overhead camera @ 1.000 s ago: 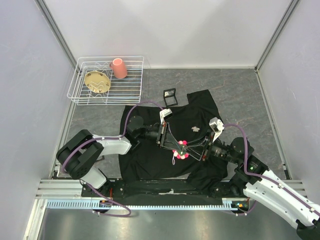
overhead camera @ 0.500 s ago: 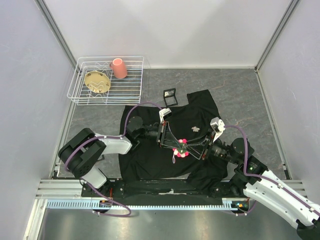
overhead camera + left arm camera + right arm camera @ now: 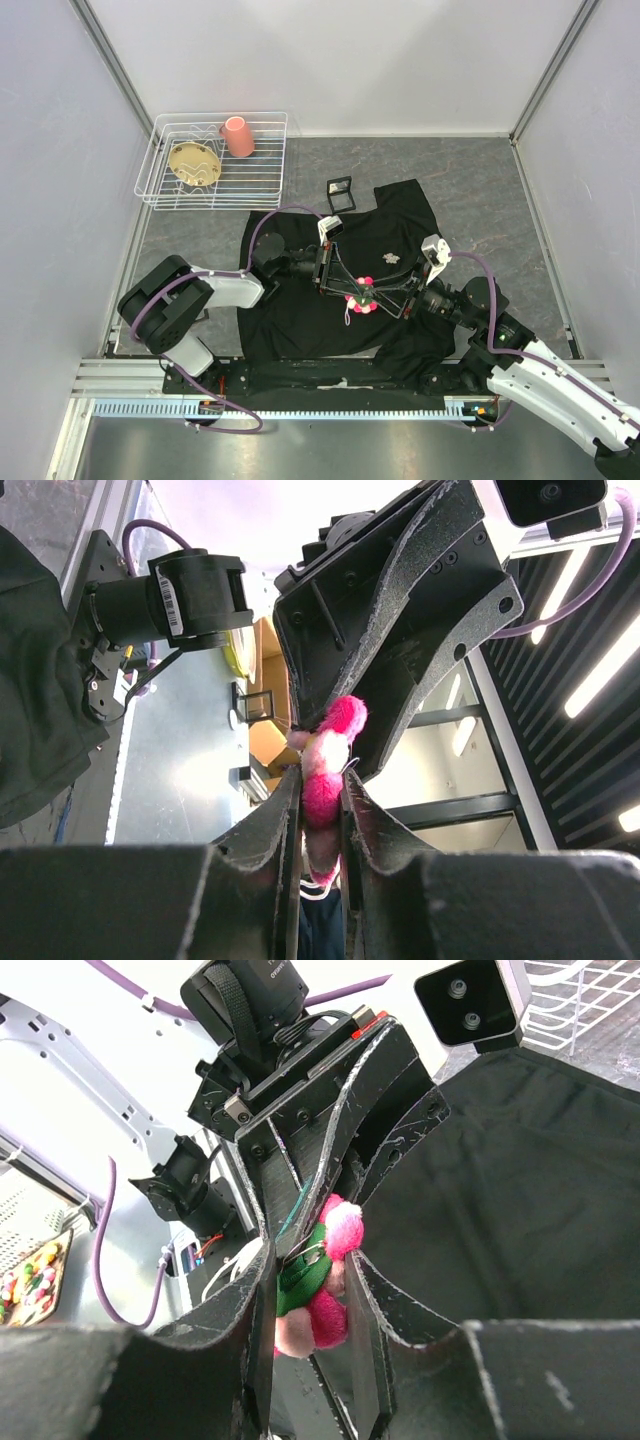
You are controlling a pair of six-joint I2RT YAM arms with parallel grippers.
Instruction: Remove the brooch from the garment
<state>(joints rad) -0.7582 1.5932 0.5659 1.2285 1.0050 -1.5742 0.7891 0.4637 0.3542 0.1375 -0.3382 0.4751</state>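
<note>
Left gripper [image 3: 352, 290] and right gripper [image 3: 377, 298] meet tip to tip in the top view, over the lower middle of the garment [image 3: 395, 225]. Each reaches in from its own side, and the brooch [image 3: 360, 303] is a small pink cluster caught between them. The black shirt lies spread flat on the table [image 3: 480, 180]. The wire rack [image 3: 160, 190] and the small black frame [image 3: 341, 193] are well apart from the work. Two arms on one small thing suggests a split job: one steadies the ornament while the other grips it too.

From the left wrist, the left gripper [image 3: 322, 792] has its jaws pressed together on the pink fluff of the brooch [image 3: 328, 755], which stands up between the fingers [image 3: 275, 825]. The right gripper [image 3: 400, 630] looms just beyond, its tips touching the same tuft.

From the right wrist, the right gripper [image 3: 310, 1295] likewise pinches the brooch [image 3: 322, 1305], here showing green and pink parts that fill the gap between the jaws. The left gripper [image 3: 320, 1110] comes in from opposite, and the garment [image 3: 520, 1190] lies dark to the right.

The brooch is held up clear of the cloth; the release is finished.
</note>
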